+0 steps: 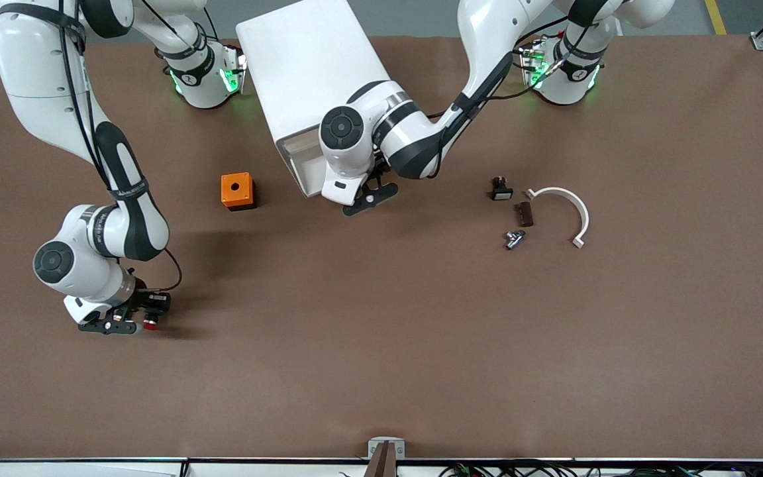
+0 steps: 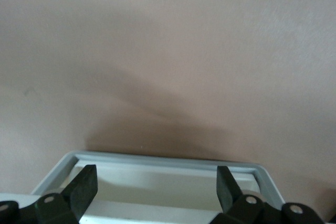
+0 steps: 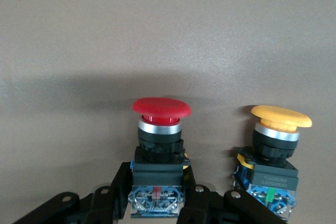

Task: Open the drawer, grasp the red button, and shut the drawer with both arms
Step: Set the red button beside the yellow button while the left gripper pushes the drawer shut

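- The right pincer [image 1: 131, 324] is low over the surface [image 1: 381, 344], near the front camera at the right arm's end, and is clenched on the red-capped button [image 3: 159, 129]; its fingers [image 3: 118, 192] grip the black body just above the blue rear end.
- In the right wrist view a yellow-capped button [image 3: 275, 150] stands just beside the red one, apart from it and ungripped.
- The left pincer [image 1: 369, 199] hangs at the front of the white cabinet [image 1: 315, 73], released, its jaws standing wide over the rim of the uppermost drawer [image 2: 168, 169], which shows a pale, open tray.
- Judged from this, opening and grabbing are done; the step in hand is the closing of the drawer, which looks pulled out.
- The next move calls for the left arm to press squarely on the drawer front and push it in, without tilting the cabinet, while the right arm lets go of the button.
- Farther from the camera than the right pincer sits an orange box [image 1: 236, 191]; toward the left arm's end lie a black white-faced button [image 1: 501, 189], a white curved clamp [image 1: 570, 209], a dark block [image 1: 524, 214] and a small metal fitting [image 1: 514, 238].
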Tool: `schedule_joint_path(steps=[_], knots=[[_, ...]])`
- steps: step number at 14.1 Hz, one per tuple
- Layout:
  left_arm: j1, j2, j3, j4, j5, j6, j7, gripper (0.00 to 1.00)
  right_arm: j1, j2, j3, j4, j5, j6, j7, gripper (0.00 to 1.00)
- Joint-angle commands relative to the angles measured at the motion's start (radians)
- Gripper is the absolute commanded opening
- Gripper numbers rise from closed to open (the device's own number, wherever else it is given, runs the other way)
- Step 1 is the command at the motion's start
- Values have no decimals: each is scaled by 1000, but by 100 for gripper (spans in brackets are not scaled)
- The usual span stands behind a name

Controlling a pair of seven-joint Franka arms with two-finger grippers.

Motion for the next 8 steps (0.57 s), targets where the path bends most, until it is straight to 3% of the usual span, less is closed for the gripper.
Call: schedule_joint_path(steps=[1,6,7,8], knots=[[-16,2,5,-5,-72,0,-10,100,-19,22,13,47,-4,-23,13,0],[-25,2,3,-8,-178,-33,-7,100,-12,36,13,72,-10,-35,16,5],[-25,2,3,-15,-195,-42,-3,100,-12,38,13,73,-13,-35,13,23],[-25,2,3,-23,-215,-44,-1,100,-17,39,13,73,-13,-33,11,84]])
